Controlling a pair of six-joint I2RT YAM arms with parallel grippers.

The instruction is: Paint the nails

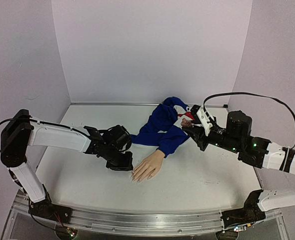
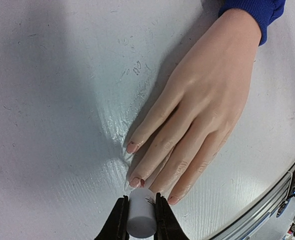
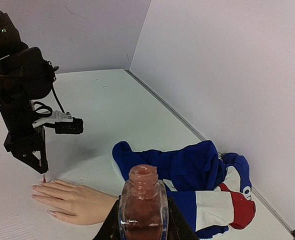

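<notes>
Left gripper [image 2: 140, 209] is closed on the brush cap [image 2: 140, 224], held at the nails [image 2: 136, 182] of the mannequin hand [image 2: 202, 110]; 1 nail should be stroked lightly, base to tip. The open bottle [image 3: 142, 200] is clamped by the right gripper [image 3: 142, 231].

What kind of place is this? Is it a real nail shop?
Probably a robot lab booth, not a shop: plain walls box in a white table, two robot arms sit on a metal rail, and the hand is a mannequin's.
</notes>
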